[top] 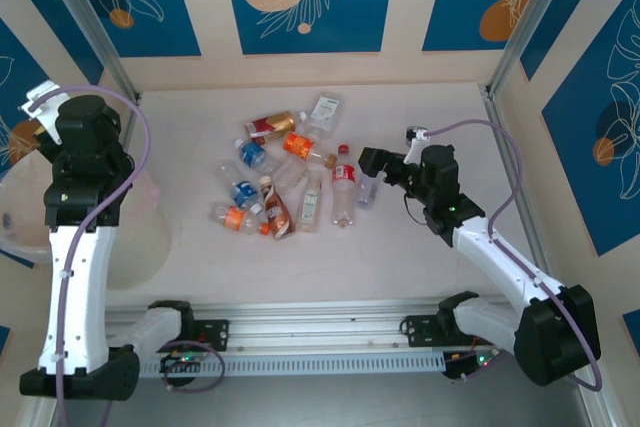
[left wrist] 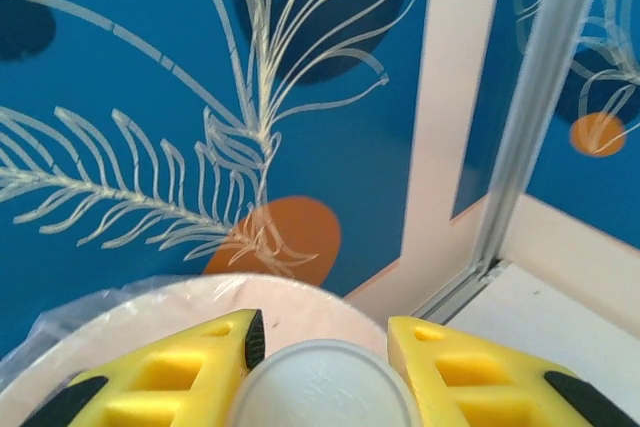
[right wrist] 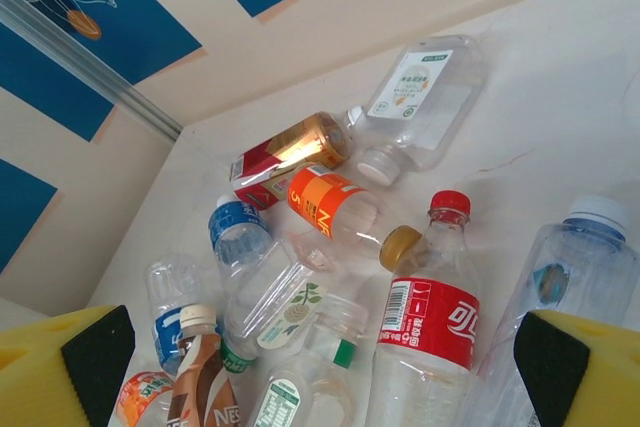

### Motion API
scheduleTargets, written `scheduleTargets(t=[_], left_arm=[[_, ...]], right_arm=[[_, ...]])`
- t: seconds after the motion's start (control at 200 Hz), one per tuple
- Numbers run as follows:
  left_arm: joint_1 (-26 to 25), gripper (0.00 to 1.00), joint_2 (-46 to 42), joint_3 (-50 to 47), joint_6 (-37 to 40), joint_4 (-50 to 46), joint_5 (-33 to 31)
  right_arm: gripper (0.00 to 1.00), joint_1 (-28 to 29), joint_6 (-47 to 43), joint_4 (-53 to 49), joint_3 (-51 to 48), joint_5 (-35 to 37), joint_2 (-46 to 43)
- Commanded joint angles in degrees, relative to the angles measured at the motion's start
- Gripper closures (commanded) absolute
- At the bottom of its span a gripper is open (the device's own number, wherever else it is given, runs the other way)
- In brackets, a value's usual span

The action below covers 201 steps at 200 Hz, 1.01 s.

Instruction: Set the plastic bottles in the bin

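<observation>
The plastic bottles (top: 290,179) lie in a loose heap on the middle of the table (top: 430,277), many touching or overlapping. At the heap's far edge the far-right bottle (top: 324,109) lies just beside the far-left bottle (top: 270,127). The right gripper (top: 370,163) sits just right of the heap with its jaws wide apart, and a small bottle (top: 366,190) lies just beside it on the near side. The bin (top: 148,227) stands at the table's left edge, well apart from the heap. The left gripper (left wrist: 322,343) hangs above the bin's rim, closed around the held bottle (left wrist: 320,392).
</observation>
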Motion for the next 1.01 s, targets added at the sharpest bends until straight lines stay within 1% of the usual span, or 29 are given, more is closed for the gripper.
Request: scheduleTargets(t=[0.0, 0.115, 0.24, 0.325, 0.365, 0.4, 0.425, 0.46, 0.475, 0.53, 0.55, 0.58, 0.68, 0.83, 1.0], left_arm=[[6.6, 1.00, -1.0, -2.8, -7.4, -4.6, 2.5], [13.2, 1.00, -1.6, -7.1, -13.2, -7.7, 7.0], [20.8, 1.00, 0.3, -10.8, -18.2, -12.3, 13.1], [24.3, 1.00, 0.1, -13.7, -20.1, -12.2, 16.5], [25.6, 0.92, -0.4, -15.0, -20.4, -11.6, 18.8], [26.4, 0.79, -0.9, -16.0, -20.6, -11.1, 20.5], [26.7, 0.67, -1.2, -16.4, -20.6, -10.9, 21.0], [26.8, 0.47, -1.5, -17.0, -20.8, -10.9, 21.2], [26.9, 0.43, -1.6, -17.2, -20.8, -10.9, 21.2], [27.1, 0.35, -1.8, -17.0, -20.4, -11.0, 21.8], [27.1, 0.27, -1.9, -16.8, -20.1, -11.1, 22.3], [27.1, 0.19, -1.9, -16.1, -19.5, -11.1, 23.3], [27.1, 0.01, -2.3, -13.9, -18.1, -11.3, 27.4], [27.0, 0.00, -4.6, -13.0, -17.6, -9.8, 33.3], [26.1, 0.00, -6.2, -11.4, -17.0, -9.4, 36.6]], right_arm=[[0.00, -0.2, -1.8, -0.1, -1.2, 2.4, -1.3], [0.01, -0.3, -2.6, -1.1, -0.5, 2.3, -1.0], [0.00, -0.4, -3.1, -1.9, 0.5, 1.4, 0.0], [0.00, -0.5, -3.7, -2.9, 1.3, 0.2, 0.9], [0.01, -0.4, -3.9, -3.3, 1.7, -0.2, 1.2], [0.00, -0.4, -4.0, -3.8, 2.0, -0.5, 1.6], [0.00, -0.4, -4.0, -3.9, 2.1, -0.7, 1.7], [0.00, -0.4, -3.9, -4.0, 2.0, -0.8, 1.8], [0.00, -0.4, -3.9, -4.0, 2.0, -0.8, 1.9], [0.01, -0.4, -3.8, -3.8, 1.8, -0.7, 1.9], [0.00, -0.4, -3.8, -3.7, 1.7, -0.7, 1.8], [0.00, -0.4, -3.7, -3.7, 1.7, -0.6, 1.8], [0.00, -0.4, -3.4, -3.5, 1.4, -0.6, 1.7], [0.00, -0.4, -2.7, -2.9, 0.9, -0.6, 1.7], [0.00, -0.4, -2.7, -2.7, 0.8, -0.4, 1.8]])
